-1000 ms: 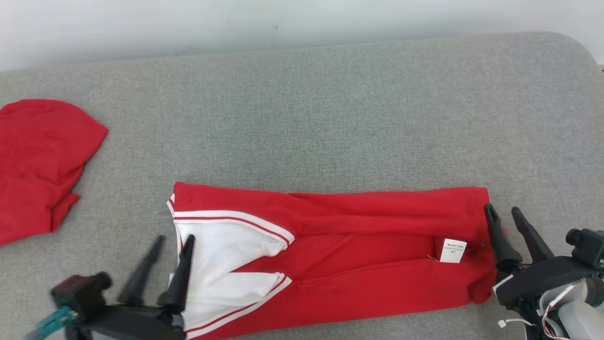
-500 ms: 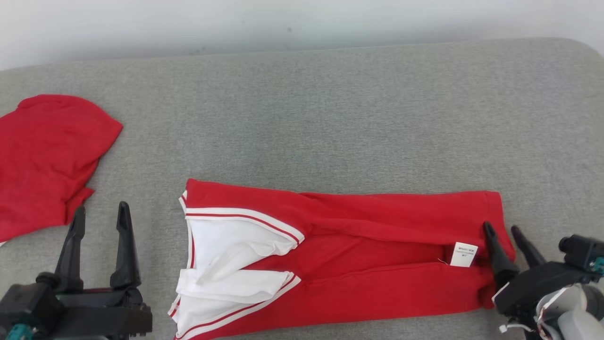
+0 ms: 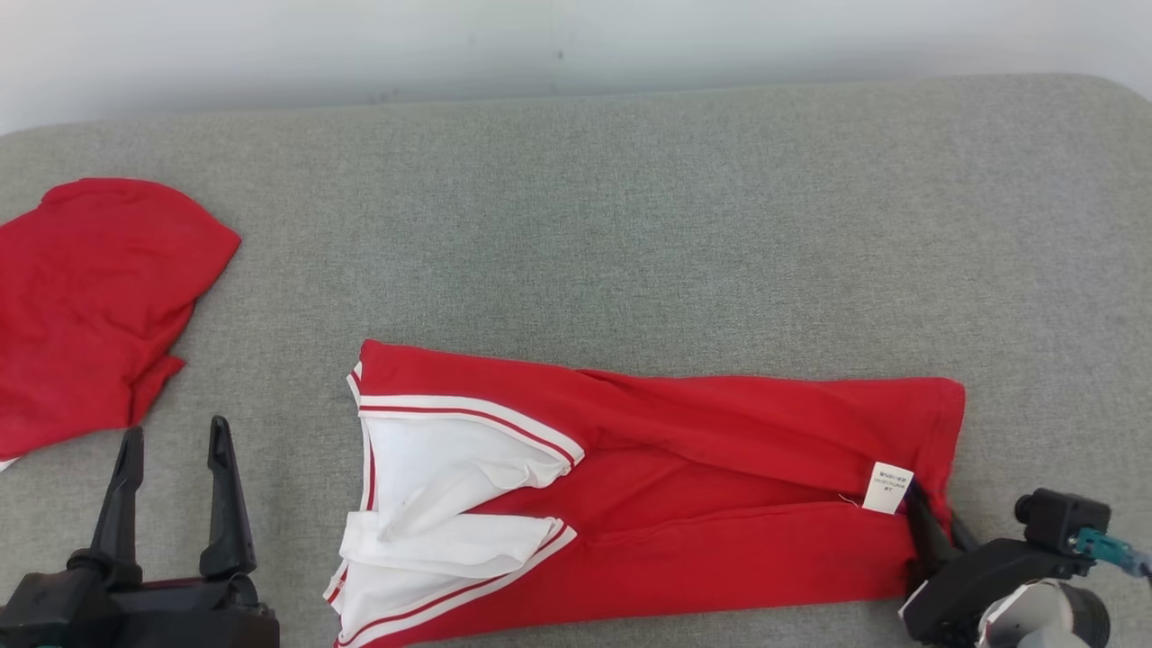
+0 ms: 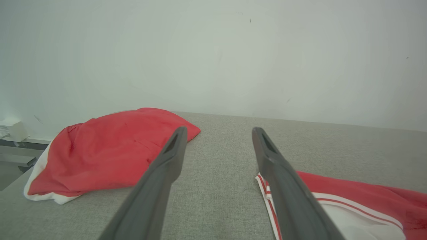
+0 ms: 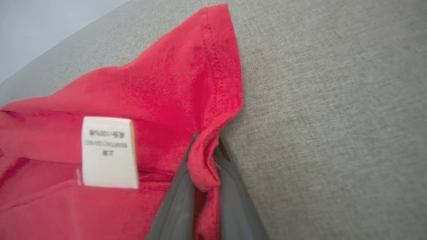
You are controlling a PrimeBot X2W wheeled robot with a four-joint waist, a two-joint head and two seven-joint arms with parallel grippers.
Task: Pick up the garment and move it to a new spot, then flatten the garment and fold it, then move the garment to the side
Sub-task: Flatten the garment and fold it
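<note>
- Surface (image 3: 684, 225), grey fabric: carrying both cloths.
- Garment (image 3: 720, 450), red with white trim: lying long and folded on the near middle of the surface.
- Second red cloth (image 3: 90, 297): lying well apart, at the far left.
- Left gripper (image 3: 175, 427): pointing away with fingers spread wide, holding nothing, left of the garment's white end.
- Right gripper (image 5: 206, 146): pinching the red hem at the garment's right end, just beside the white tag (image 3: 889, 487).
</note>
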